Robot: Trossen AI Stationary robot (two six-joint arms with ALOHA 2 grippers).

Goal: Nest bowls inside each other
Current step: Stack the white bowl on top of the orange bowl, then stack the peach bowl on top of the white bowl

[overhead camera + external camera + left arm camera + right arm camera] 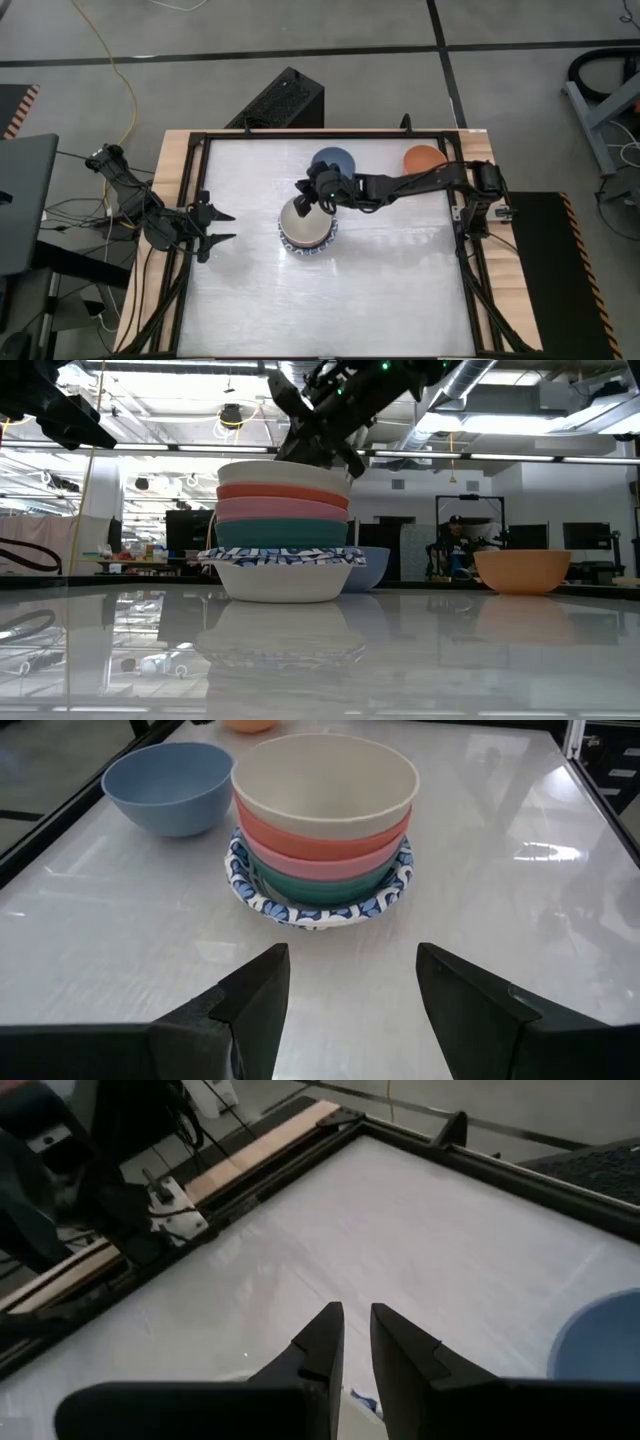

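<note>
A stack of nested bowls stands mid-table: a white blue-patterned bowl at the bottom, then green, pink and red ones, with a cream bowl on top. A blue bowl and an orange bowl rest on their bases near the far edge. My right gripper hovers just over the stack's far rim, its fingers a narrow gap apart with nothing between them. My left gripper waits half open to the left of the stack, pointing at it.
A black frame rail runs around the white tabletop. There is free room on the near half of the table. A black box sits on the floor beyond the far edge. A person sits far back in the room.
</note>
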